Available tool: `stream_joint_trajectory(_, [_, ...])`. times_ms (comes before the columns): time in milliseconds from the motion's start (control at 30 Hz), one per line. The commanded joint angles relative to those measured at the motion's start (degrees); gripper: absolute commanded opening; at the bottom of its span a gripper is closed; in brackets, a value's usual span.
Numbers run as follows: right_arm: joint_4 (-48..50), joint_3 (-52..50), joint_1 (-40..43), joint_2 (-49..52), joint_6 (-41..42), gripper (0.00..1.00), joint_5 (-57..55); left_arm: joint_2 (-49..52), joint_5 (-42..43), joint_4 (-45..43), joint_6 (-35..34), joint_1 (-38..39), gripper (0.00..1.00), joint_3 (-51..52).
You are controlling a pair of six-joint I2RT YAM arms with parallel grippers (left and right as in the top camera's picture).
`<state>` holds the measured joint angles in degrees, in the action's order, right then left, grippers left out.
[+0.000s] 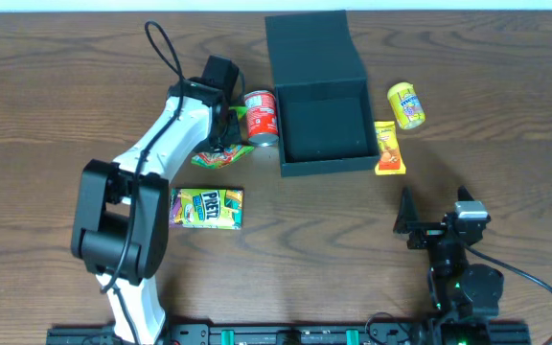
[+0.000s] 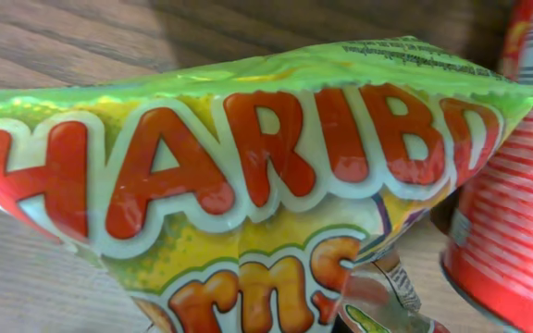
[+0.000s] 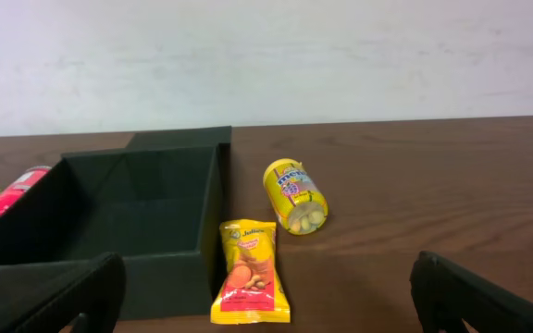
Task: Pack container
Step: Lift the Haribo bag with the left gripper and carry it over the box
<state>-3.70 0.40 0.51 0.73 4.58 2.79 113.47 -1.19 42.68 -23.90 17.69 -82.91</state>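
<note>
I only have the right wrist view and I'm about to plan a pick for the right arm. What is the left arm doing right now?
Observer: The left fingers are down at a green Haribo bag, just left of the container, and they look closed on the bag's edge.
Operator: Is anything else over there that I can't see?
Observer: A Pretz box lies flat, nearer the robot's base than the bag.
Operator: I only see part of the container's floor. Is anything in it?
Observer: No. From overhead the whole floor shows, and nothing lies inside.
</note>
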Motion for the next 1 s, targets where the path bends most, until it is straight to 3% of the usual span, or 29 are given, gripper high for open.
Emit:
stream_joint_trajectory(0, [-0.33, -0.09, 0.26, -0.20, 0.52, 0.99, -0.20, -2.84, -2.38, 0.83, 1.01, -0.02, 0.06, 0.15])
stream_joint_trajectory(400, [-0.33, -0.09, 0.26, -0.20, 0.52, 0.99, -0.22, -10.58, -2.25, 3.63, 1.01, 2.10, 0.06, 0.13])
stream_joint_trajectory(733, [-0.35, -0.09, 0.26, -0.20, 0.52, 0.99, -0.20, -14.80, -6.58, 1.99, 0.17, 11.74, 0.06, -3.93])
stream_joint_trajectory(967, [-0.35, -0.09, 0.26, -0.20, 0.52, 0.99, -0.20, -14.62, -9.40, -3.48, -5.14, 17.07, 0.06, -6.08])
